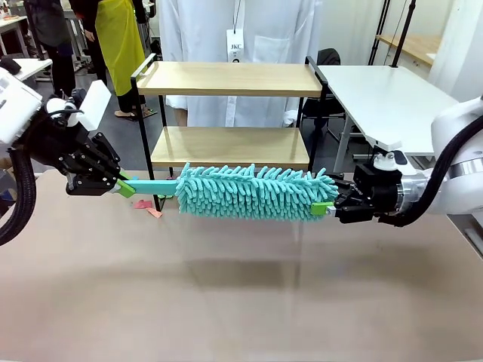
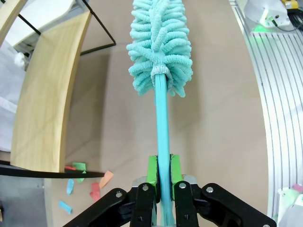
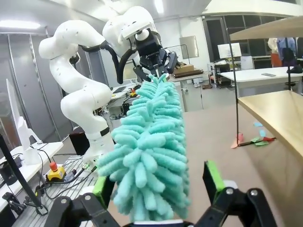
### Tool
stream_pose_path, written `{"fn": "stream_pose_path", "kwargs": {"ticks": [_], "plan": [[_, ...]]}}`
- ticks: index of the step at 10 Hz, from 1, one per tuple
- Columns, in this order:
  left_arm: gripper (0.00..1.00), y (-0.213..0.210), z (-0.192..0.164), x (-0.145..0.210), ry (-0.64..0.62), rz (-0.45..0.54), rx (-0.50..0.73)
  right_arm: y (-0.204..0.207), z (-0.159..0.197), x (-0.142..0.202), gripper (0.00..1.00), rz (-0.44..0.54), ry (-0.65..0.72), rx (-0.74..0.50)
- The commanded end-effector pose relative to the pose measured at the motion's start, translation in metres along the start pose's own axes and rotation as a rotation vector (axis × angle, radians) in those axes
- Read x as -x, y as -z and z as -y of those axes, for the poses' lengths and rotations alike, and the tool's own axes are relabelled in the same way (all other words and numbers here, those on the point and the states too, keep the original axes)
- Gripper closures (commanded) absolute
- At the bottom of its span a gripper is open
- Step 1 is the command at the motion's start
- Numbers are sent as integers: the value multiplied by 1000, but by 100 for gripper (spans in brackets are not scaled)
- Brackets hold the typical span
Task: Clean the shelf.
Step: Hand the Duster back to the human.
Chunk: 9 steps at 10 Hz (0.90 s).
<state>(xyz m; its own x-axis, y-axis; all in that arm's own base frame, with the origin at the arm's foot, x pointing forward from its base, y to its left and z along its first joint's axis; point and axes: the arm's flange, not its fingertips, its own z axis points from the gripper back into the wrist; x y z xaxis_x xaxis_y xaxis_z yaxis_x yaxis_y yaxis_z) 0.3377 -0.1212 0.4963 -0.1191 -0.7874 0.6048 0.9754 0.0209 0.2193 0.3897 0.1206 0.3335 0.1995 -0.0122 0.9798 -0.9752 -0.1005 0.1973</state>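
The shelf (image 1: 226, 79) stands at the table's far side, two light wooden boards in a thin black frame; its lower board (image 2: 42, 109) runs along the left of the left wrist view. A fluffy teal duster (image 1: 253, 192) hangs level in front of the lower board. My left gripper (image 1: 124, 186) is shut on the duster's teal handle (image 2: 162, 142), green pads pressed to both sides. My right gripper (image 1: 326, 207) is at the duster's far tip. In the right wrist view its fingers (image 3: 213, 177) stand wide apart, with the duster head (image 3: 151, 142) between them.
Small coloured paper scraps (image 1: 145, 206) lie on the brown table (image 1: 226, 302) by the shelf's left foot. A person in a white coat (image 1: 241, 30) stands behind the shelf. A white table (image 1: 385, 98) is at the back right.
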Motion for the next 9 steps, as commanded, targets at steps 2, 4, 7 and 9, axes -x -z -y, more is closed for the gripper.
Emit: {"fn": "stream_pose_path", "kwargs": {"ticks": [2,4,7,9], "plan": [[87,-1,-1,-2,-6,21,0,20,16,4,0,27,-18,-7],[87,-1,-1,-2,-6,21,0,29,20,5,0,32,-28,-21],[87,-1,-1,-2,-6,21,0,33,21,8,0,45,-32,-42],[87,-1,-1,-2,-6,21,0,33,23,9,60,59,-47,-82]]}}
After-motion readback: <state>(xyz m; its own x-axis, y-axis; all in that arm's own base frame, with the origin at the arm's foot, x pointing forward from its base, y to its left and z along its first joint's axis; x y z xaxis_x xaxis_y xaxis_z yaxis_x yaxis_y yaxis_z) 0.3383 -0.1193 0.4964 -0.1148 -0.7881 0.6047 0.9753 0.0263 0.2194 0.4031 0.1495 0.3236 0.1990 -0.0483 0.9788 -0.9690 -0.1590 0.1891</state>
